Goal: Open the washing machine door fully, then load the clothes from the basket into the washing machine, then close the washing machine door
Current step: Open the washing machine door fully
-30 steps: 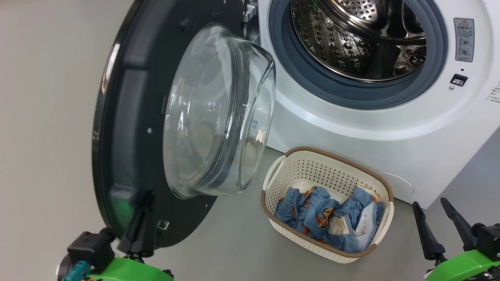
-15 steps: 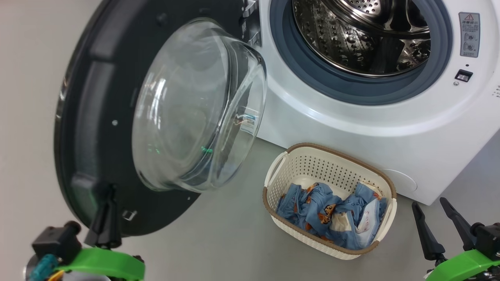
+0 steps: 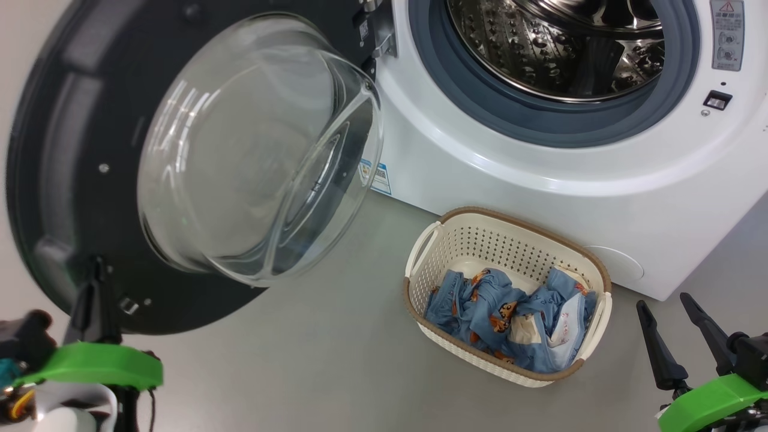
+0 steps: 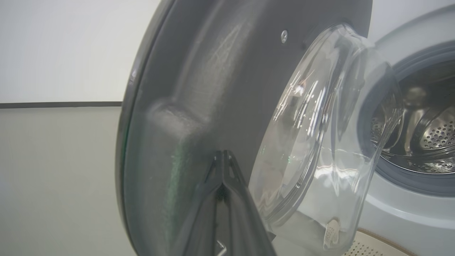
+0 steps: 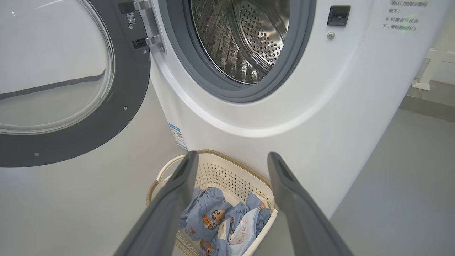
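Left of the washing machine (image 3: 510, 180), its door (image 3: 54, 150) stands swung wide; the left gripper (image 3: 96, 270), jaws pressed together on nothing, has its tips against the door's lower black rim. Before the machine sits the basket (image 3: 516, 219) holding the clothes (image 3: 492, 312). Near the machine's lower right corner hangs the right gripper (image 3: 663, 301), jaws spread wide, empty.

This is a laundry spot in a plain, utility-like room. A white front-loading washer (image 3: 540, 180) stands on a smooth grey floor (image 3: 336, 360) with its round door (image 3: 54, 150) swung open, and a basket (image 3: 498, 252) of clothes (image 3: 498, 312) sits at its foot. Off to the side runs a blank pale wall (image 4: 53, 46) with a dark strip (image 4: 60, 104) along its lower edge.
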Robot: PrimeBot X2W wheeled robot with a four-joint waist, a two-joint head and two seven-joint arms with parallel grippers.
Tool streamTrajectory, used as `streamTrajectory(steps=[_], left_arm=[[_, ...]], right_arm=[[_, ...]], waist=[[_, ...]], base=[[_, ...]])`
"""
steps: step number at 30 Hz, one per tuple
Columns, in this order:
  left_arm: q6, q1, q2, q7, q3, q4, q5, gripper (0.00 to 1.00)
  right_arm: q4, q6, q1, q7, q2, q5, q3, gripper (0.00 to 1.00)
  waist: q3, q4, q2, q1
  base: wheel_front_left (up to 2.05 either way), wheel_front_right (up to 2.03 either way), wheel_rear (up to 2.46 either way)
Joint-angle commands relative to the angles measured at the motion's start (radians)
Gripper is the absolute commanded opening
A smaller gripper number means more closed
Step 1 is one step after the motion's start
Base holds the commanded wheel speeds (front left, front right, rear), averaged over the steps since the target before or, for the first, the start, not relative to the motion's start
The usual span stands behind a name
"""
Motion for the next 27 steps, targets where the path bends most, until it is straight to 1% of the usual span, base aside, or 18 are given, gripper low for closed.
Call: streamTrajectory(steps=[1, 7, 12, 17, 27], left_arm=[[0.0, -0.059, 0.049, -0.012, 0.063, -0.001, 0.004, 0.0], [-0.024, -0.114, 0.04, -0.013, 0.137, 0.062, 0.036, 0.0], [-0.064, -0.162, 0.031, -0.013, 0.188, 0.119, 0.067, 0.0], [-0.105, -0.223, 0.03, -0.013, 0.233, 0.204, 0.101, 0.0], [-0.16, -0.325, 0.03, -0.013, 0.359, 0.342, 0.163, 0.0]], right_arm=[[-0.021, 0.002, -0.02, -0.012, -0.021, 0.005, 0.026, 1.0], [-0.017, 0.002, -0.024, -0.012, -0.027, 0.006, 0.032, 1.0], [-0.018, 0.002, -0.035, -0.012, -0.034, 0.006, 0.038, 1.0], [-0.019, 0.002, -0.05, -0.012, -0.041, 0.004, 0.048, 1.0], [-0.023, 0.002, -0.073, -0.012, -0.053, 0.002, 0.066, 1.0]], waist=[[0.003, -0.003, -0.0001, 0.0], [0.019, -0.006, -0.0001, 0.0], [0.039, -0.009, -0.0001, 0.0], [0.058, -0.018, -0.0001, 0.0], [0.101, -0.039, -0.0001, 0.0]], base=[[0.0, 0.0, 0.0], [0.0, 0.0, 0.0], [0.0, 0.0, 0.0], [0.0, 0.0, 0.0], [0.0, 0.0, 0.0]])
